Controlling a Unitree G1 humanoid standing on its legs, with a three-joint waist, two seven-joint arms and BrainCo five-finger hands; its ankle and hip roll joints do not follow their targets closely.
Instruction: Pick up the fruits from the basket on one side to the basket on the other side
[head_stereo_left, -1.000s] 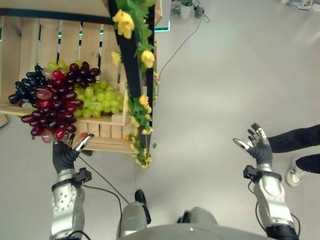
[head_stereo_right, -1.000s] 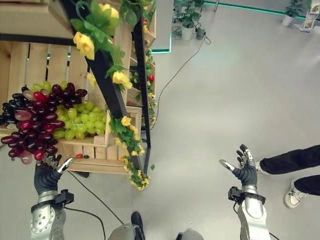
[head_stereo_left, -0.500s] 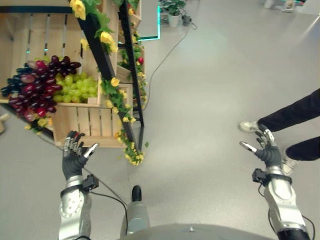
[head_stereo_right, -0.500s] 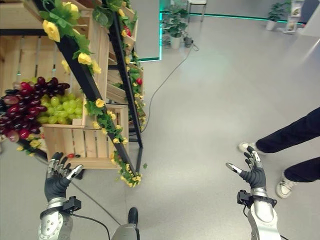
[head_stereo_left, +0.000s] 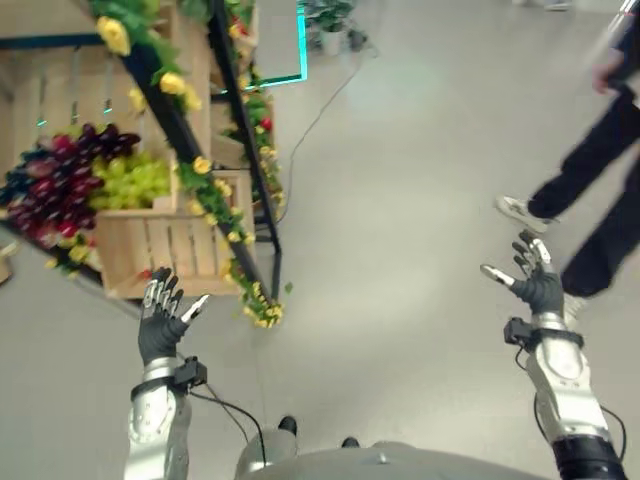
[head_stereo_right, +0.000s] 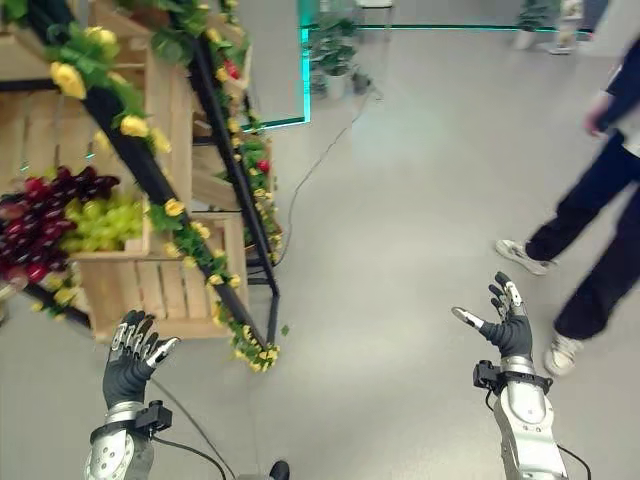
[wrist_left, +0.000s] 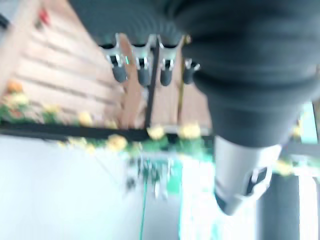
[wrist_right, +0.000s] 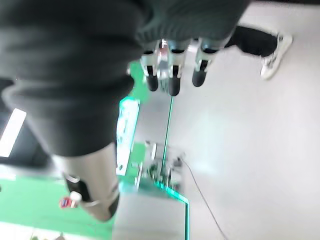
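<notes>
Both hands are empty and nothing is being carried, and the robot looks to be turning away from the fruit stand, with no fruit picked yet. The left hand (head_stereo_left: 160, 322) is raised at about 7 o'clock in the left eye view, fingers straight and spread, thumb out to the side, holding nothing; its own wrist view shows the fingers extended toward the slatted wood. The right hand (head_stereo_left: 537, 282) is up at about 4 o'clock, likewise spread with straight fingers and nothing in it, well apart from the fruit. The fruit sits in a wooden crate (head_stereo_left: 150, 246) on a flower-trimmed stand (head_stereo_left: 232, 150) at about 10 o'clock: a heap of dark red grapes (head_stereo_left: 62, 183) with green grapes (head_stereo_left: 130, 180) beside it toward the stand's black post. The left hand is below the crate's slatted front and not touching it. A person's legs (head_stereo_left: 590, 170) cross the floor (head_stereo_left: 400, 200) at about 2 o'clock, near the right hand. A second, lower wooden crate can be made out below the grapes. The next move probably calls for the robot to keep turning away from the stand toward the open floor, with both hands still empty.
</notes>
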